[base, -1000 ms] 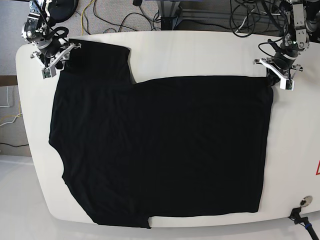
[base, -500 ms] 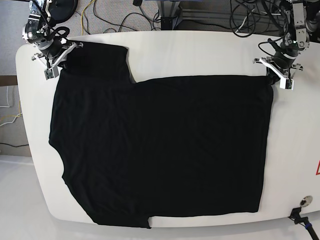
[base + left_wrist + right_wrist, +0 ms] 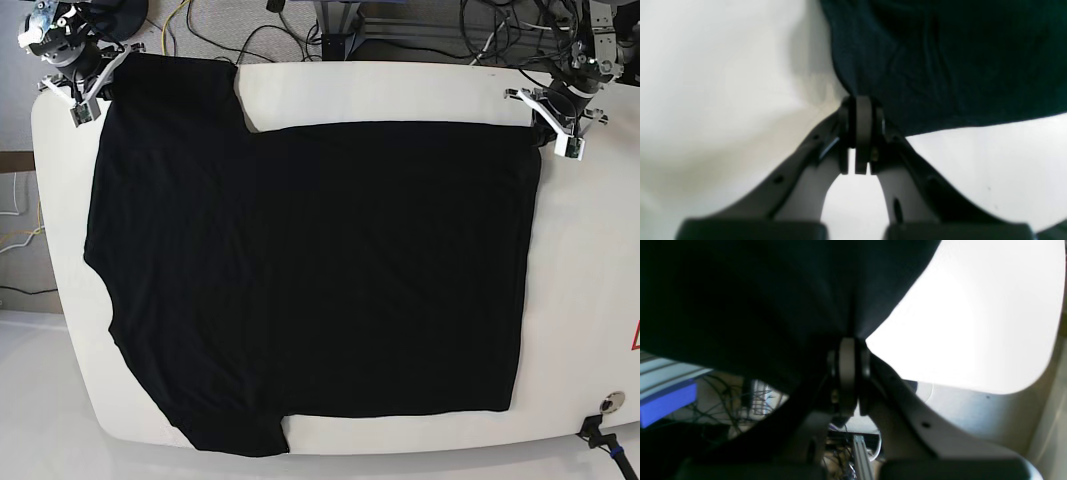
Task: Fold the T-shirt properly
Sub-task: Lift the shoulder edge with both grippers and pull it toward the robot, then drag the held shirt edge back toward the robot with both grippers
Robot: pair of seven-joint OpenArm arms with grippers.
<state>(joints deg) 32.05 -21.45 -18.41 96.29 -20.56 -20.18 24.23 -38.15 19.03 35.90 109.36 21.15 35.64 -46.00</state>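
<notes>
Across the white table [image 3: 590, 250] the T-shirt [image 3: 310, 270] lies spread flat, plain black side up (no print shows in any view), its body reaching from the far edge of the table almost to the near edge, one sleeve at the near left edge and the other at the far left corner; the left gripper [image 3: 558, 122] sits at the far right corner of the cloth, and in its wrist view the fingers [image 3: 863, 133] are pressed together with the shirt's corner pinched between them, the fabric bunching into soft creases just beyond the tips; the right gripper [image 3: 85, 75] is at the far left corner by the upper sleeve, its fingers [image 3: 848, 373] likewise clamped on a fold of black cloth, which drapes up and over the camera and hides much of that view; behind the table, cables [image 3: 230, 30] lie tangled on the floor.
</notes>
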